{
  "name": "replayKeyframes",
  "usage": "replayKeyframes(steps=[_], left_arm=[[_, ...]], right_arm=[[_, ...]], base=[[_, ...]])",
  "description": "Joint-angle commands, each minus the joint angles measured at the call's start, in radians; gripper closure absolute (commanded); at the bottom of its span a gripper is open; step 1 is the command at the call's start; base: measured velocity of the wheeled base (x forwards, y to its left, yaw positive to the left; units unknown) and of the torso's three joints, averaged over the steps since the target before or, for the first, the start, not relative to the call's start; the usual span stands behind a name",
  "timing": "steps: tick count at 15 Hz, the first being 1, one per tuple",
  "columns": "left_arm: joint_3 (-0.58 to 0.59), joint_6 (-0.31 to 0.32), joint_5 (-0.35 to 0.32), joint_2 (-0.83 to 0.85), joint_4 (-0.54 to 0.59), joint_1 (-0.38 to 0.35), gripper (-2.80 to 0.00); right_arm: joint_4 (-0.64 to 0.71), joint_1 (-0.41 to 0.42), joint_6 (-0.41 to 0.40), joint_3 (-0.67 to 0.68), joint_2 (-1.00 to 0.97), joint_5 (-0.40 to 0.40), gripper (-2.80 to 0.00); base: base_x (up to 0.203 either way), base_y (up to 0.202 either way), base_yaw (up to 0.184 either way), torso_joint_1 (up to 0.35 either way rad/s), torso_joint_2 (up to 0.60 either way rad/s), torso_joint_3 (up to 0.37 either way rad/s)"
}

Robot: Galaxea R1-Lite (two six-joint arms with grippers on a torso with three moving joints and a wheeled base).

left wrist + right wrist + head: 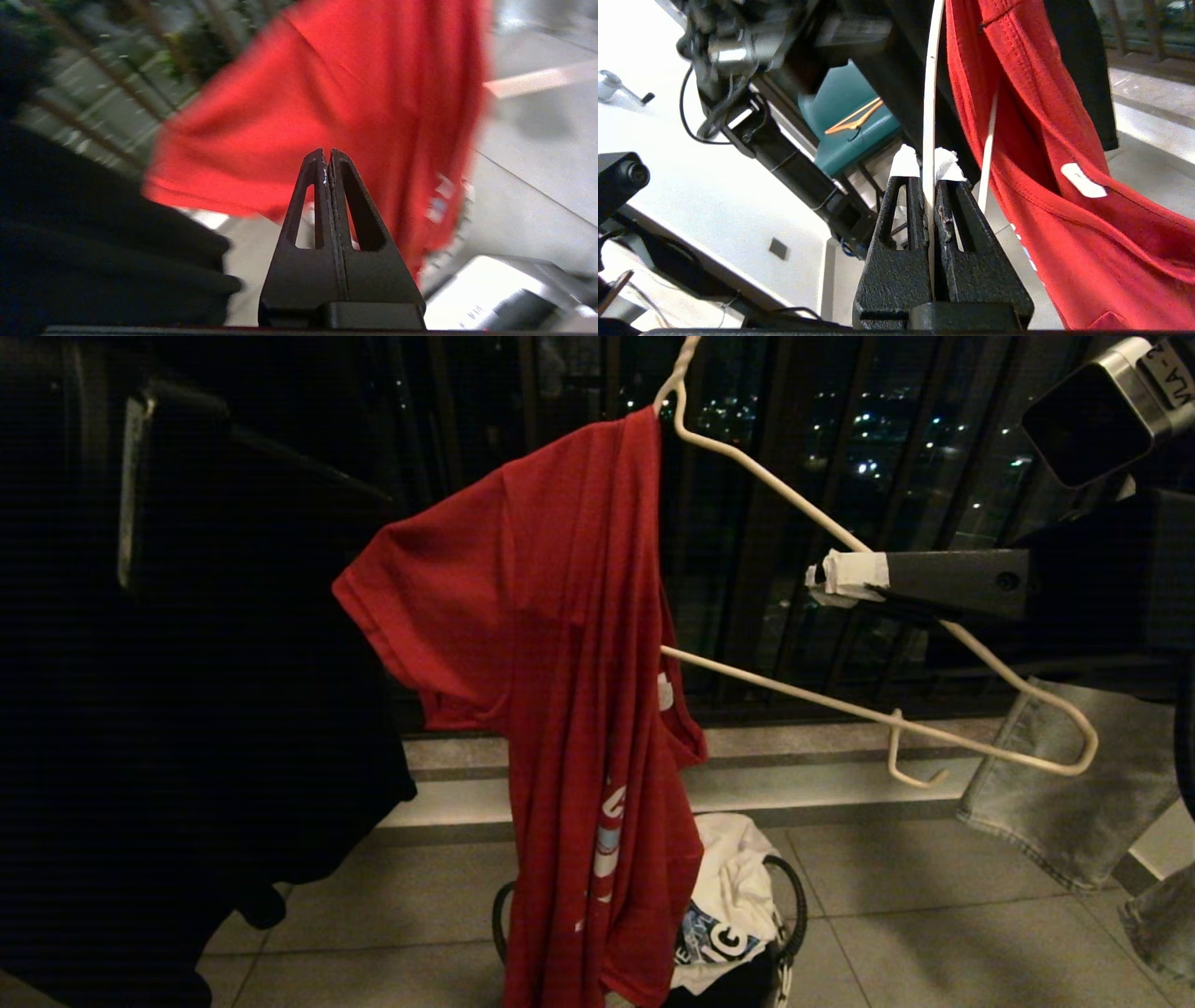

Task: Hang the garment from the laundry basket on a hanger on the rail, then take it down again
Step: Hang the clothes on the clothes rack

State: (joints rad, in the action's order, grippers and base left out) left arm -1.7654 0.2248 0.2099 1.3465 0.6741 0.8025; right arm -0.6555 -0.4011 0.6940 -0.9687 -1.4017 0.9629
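Between the right gripper (928, 175) jaws sits the hanger (929, 116), pinched; garment (336, 98) beyond the left gripper's (327, 156) empty, pressed-together jaws.

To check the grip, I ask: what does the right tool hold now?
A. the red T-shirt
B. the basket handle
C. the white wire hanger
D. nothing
C: in the right wrist view the right tool is shut on the thin rod of the white wire hanger, and the red T-shirt only hangs beside it.
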Motion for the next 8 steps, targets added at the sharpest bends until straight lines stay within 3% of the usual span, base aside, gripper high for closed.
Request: replayKeyframes(steps=[1,2,6,8], left_arm=[[-0.121,0.03,-0.01,0.07,0.057,-0.06,0.0],[-0.167,0.051,-0.036,0.092,0.108,-0.076,0.0],[-0.187,0.16,-0.321,0.128,0.139,-0.253,0.0],[-0.188,0.202,-0.409,0.137,0.137,-0.308,0.0]], right_arm=[[-0.003,-0.001,0.004,0.001,-0.003,0.028,0.0],[-0.001,-0.001,0.004,0.001,-0.003,0.031,0.0],[-0.002,-0.001,0.042,0.001,0.012,0.059,0.0],[-0.003,-0.001,0.044,0.001,0.015,0.062,0.0]], base=[[0.0,0.0,0.0,0.0,0.0,0.0],[0.0,0.0,0.0,0.0,0.0,0.0],[0.0,0.0,0.0,0.0,0.0,0.0],[0.0,0.0,0.0,0.0,0.0,0.0]])
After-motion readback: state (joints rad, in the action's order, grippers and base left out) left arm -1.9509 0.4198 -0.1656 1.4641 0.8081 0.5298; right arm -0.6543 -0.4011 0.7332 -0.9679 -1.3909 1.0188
